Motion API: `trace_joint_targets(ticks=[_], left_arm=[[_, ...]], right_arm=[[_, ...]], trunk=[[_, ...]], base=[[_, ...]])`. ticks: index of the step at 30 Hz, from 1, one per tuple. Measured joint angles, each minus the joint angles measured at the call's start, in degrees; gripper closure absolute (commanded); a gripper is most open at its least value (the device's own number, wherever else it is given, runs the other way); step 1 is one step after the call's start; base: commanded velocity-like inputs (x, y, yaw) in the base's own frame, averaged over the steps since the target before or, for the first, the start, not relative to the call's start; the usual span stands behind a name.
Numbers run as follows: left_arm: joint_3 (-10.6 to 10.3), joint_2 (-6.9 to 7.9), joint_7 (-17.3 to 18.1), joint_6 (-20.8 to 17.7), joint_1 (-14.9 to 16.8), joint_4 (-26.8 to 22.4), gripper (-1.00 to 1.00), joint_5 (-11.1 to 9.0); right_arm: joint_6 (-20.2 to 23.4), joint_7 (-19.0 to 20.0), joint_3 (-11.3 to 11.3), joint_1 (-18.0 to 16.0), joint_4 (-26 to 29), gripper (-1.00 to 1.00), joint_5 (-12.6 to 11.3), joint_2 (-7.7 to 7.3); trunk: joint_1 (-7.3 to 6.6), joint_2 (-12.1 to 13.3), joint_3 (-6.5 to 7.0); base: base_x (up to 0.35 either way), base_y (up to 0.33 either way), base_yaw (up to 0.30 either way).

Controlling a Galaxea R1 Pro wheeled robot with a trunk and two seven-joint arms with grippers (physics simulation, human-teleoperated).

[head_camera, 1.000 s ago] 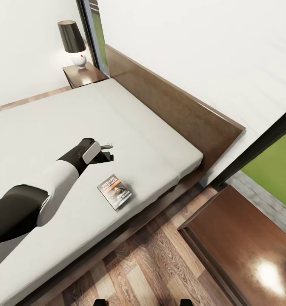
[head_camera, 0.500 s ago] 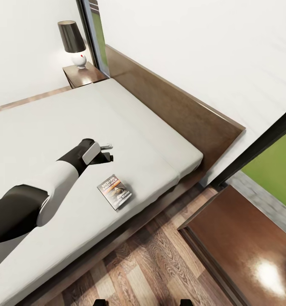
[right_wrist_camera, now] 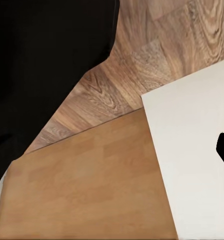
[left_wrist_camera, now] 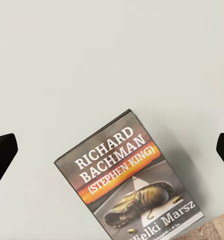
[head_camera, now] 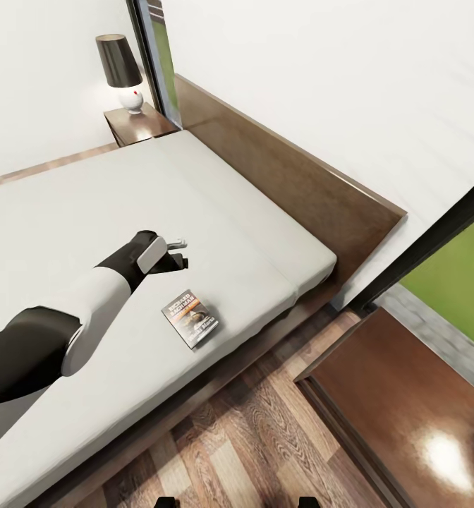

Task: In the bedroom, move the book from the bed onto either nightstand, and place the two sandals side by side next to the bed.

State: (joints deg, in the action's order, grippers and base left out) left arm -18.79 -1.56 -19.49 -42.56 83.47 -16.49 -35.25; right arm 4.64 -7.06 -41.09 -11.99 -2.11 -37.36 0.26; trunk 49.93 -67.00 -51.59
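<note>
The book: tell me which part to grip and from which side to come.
The book lies flat on the bed, near its floor-side edge, so there is no raised spine to pinch. Probably best: the left gripper descends from above, fingers straddling the narrow width, or slides it over that edge first.

The head camera is looking down across the bed (head_camera: pixel 89 212), sharing the book (head_camera: pixel 190 319) with the close left wrist camera; the right wrist one is seemingly facing floorboards (right_wrist_camera: pixel 157 55).
</note>
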Motion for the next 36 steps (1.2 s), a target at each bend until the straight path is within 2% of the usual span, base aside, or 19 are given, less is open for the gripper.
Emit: trace_joint_targets(ticks=[9, 36], left_arm=[[-0.24, -0.04, 0.05, 0.0, 0.0, -0.04, -1.0, 0.0], [-0.42, -0.4, 0.33, 0.6, 0.0, -0.48, -1.0, 0.17]], right_arm=[[0.1, 0.04, 0.0, 0.74, -0.05, -1.0, -0.02, -0.03], [0.21, -0.02, 0.08, 2.34, -0.1, -1.0, -0.11, -0.18]], trunk=[[0.0, 0.0, -0.2], [0.0, 0.0, -2.22]], base=[[0.0, 0.0, 0.0], [0.0, 0.0, 0.0]])
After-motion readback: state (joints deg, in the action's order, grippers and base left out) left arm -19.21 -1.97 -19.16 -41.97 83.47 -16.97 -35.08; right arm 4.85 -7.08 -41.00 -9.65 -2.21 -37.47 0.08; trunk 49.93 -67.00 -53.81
